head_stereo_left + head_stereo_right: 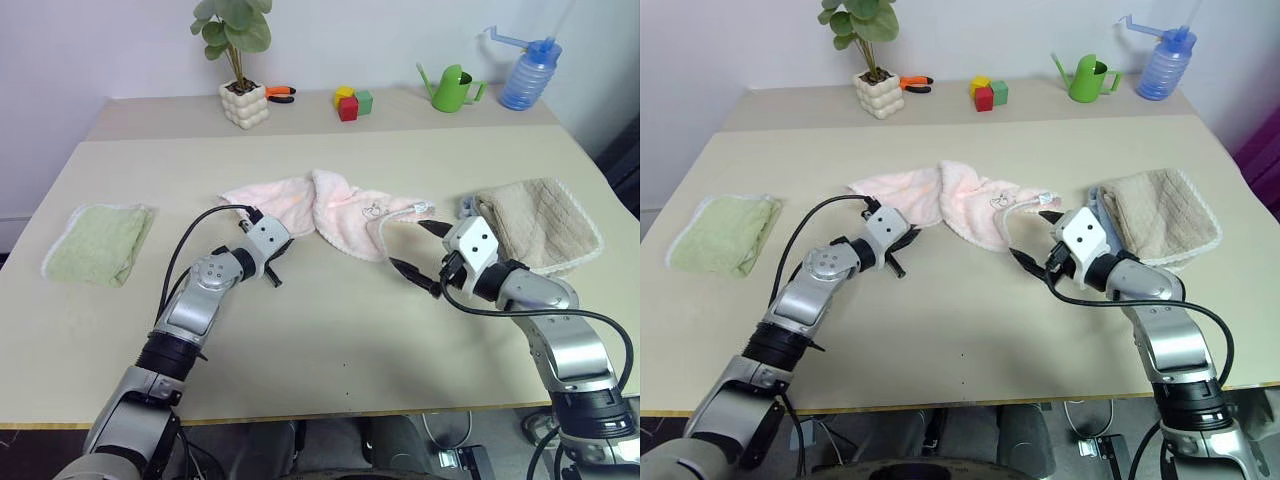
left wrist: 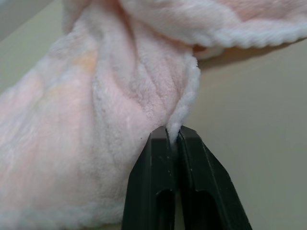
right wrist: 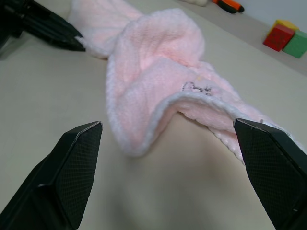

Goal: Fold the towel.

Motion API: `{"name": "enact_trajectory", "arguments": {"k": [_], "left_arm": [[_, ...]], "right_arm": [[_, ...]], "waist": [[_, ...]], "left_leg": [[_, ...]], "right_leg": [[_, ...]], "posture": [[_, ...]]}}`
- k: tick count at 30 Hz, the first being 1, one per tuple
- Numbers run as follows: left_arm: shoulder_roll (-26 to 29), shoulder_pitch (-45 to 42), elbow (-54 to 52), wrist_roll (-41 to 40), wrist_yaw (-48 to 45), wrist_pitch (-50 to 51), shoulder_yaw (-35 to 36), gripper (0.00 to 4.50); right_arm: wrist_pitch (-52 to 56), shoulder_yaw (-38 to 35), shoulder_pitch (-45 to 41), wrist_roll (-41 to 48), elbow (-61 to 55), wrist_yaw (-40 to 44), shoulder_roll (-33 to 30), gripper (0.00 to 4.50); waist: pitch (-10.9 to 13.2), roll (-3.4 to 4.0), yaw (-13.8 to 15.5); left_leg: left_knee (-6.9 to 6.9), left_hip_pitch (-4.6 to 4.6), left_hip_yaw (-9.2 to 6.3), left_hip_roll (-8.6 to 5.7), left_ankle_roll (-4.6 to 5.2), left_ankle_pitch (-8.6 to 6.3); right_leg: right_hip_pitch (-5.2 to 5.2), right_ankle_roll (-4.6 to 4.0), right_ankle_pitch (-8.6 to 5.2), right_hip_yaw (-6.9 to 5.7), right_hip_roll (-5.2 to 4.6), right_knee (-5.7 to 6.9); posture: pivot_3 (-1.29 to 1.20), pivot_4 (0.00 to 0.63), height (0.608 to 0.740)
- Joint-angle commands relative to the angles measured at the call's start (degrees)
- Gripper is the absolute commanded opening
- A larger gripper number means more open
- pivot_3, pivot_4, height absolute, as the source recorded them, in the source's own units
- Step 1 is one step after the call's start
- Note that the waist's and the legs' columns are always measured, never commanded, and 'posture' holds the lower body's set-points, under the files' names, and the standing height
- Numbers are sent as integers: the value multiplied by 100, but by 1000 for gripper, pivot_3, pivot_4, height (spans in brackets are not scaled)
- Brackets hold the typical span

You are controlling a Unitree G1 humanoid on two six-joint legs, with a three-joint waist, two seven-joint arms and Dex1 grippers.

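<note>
Towel (image 1: pixel 325 213), pale pink and fluffy, crumpled in a loose strip at mid-table (image 1: pixel 330 340), dark embroidered mark facing up near its right end. Left gripper (image 2: pixel 174 143) pinched together on the towel's white corded hem at its left end, fingers flat against each other with the edge between them. Right gripper (image 1: pixel 418 248) spread wide, just short of the towel's right end, not touching it. Green towel (image 1: pixel 100 242) folded near the left edge; beige waffle towel (image 1: pixel 540 225) near the right edge. Potted plant (image 1: pixel 240 60), blocks (image 1: pixel 351 102), green watering can (image 1: pixel 455 88) and blue bottle (image 1: pixel 528 72) along the far edge.
</note>
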Motion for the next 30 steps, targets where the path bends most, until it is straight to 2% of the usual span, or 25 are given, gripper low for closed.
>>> {"name": "enact_trajectory", "arguments": {"k": [1,5,10,20,30], "left_arm": [[60,184,-521,-135,182,-225,452,39],[72,459,-1220,-419,248,76,892,39],[278,826,-1724,-447,154,343,1026,39],[395,1057,-2139,-440,142,631,1093,39],[453,1081,-2081,-407,60,621,1029,39]], "right_arm": [[-70,333,-158,-100,-537,144,-54,4500],[-189,1133,-448,-911,-439,88,-72,4500],[-590,1717,-894,-1775,366,-340,204,4500],[-1022,1880,-1426,-2683,1703,-976,387,4500],[-1743,1836,-1340,-3521,1926,-1413,-190,4500]], "waist": [[0,0,-1],[1,-2,12],[1,-2,19],[0,-3,10],[-1,-4,29]], "left_leg": [[-1,0,0,1,0,0],[2,-4,0,1,-9,5],[2,-3,3,-2,-23,13],[1,-2,2,-1,-26,15],[4,-3,1,-4,-26,15]], "right_leg": [[0,0,0,0,1,0],[-3,0,0,0,-2,-1],[-1,0,0,0,-3,-1],[-1,0,0,-1,0,-1],[3,0,0,-1,-2,-1]], "posture": [[0,150,732],[0,150,732],[0,150,732],[0,150,732],[0,150,732]]}}
